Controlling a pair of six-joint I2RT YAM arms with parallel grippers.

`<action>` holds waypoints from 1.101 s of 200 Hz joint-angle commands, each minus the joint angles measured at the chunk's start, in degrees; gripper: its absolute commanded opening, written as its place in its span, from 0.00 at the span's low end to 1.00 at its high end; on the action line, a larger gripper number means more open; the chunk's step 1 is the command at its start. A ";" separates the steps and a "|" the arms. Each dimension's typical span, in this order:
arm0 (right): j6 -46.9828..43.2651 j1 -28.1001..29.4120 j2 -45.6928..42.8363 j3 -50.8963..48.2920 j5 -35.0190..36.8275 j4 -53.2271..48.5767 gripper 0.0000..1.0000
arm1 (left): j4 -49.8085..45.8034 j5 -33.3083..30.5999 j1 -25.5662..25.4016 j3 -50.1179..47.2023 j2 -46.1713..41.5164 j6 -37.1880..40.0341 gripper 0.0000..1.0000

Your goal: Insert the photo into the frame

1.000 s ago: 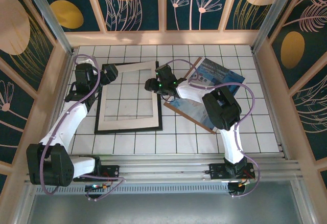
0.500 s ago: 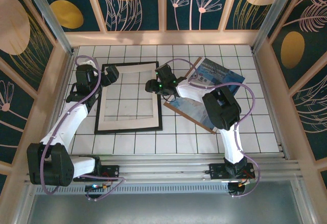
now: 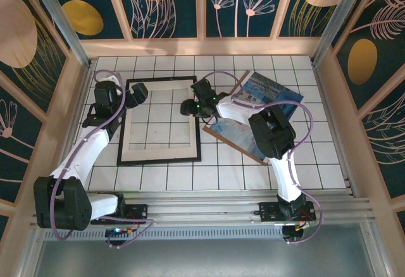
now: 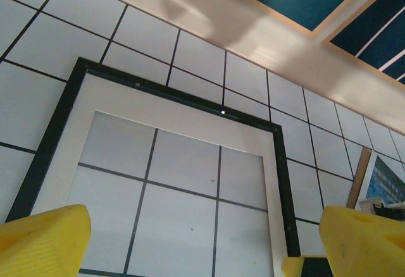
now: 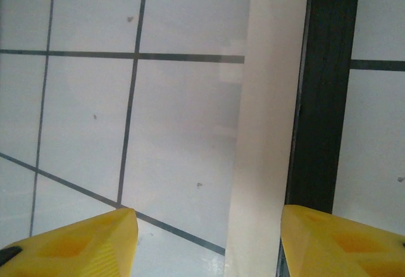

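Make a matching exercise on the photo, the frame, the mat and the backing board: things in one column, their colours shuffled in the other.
Things:
1. photo
2. frame
3. mat
4. backing board

Colours:
A. black
B. brown
C. blue-toned
D. cream-white

Pairs: 1-C; 2-A; 3-D; 4-B

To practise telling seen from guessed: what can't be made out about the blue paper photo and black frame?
Top view: part of the blue-toned paper photo lies under the right arm.
Left wrist view: the right edge cuts the photo; yellow fingers and the bottom edge hide the black rectangular frame's near end.
Right wrist view: the frame runs off top and bottom.
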 commanded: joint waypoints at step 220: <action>-6.55 -44.96 -38.27 -42.43 12.41 6.45 0.79 | -1.26 1.54 -37.31 31.64 45.00 5.37 0.85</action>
